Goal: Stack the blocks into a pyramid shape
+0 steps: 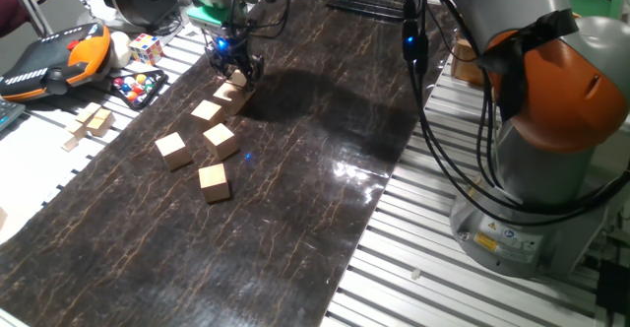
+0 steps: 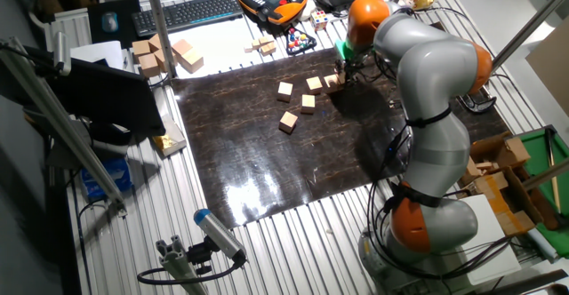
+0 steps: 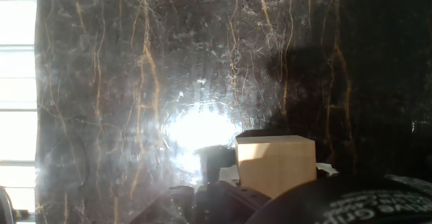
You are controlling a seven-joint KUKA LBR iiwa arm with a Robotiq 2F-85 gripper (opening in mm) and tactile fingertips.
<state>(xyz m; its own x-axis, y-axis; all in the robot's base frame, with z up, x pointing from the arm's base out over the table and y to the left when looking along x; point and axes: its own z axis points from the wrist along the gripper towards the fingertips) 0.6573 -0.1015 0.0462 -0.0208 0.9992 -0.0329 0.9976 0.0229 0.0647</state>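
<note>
i have the gripper low at the far end of the dark marbled mat on the worktop, right over the furthest small light-tan wooden cube. in the hand view that cube sits between the jaws, low and right of centre, one flat face square to the camera, its top edge level. it looks to be between the fingertips, and the jaws are clenched on it.

the other loose cubes trail away from the gripper toward the near end of the mat: one just beside the first, then one, one and the nearest, each apart from its neighbours. i count five clearly; a sixth may be hidden under the gripper, cannot say. nothing is stacked yet, so by my reading the pyramid is not begun.

the cubes are plain, sharp-edged, unmarked, all alike; no long axis, so approach angle matters only for squaring to the faces.

off the mat, a multicoloured puzzle cube and paler wooden pieces lie to the side.
</note>
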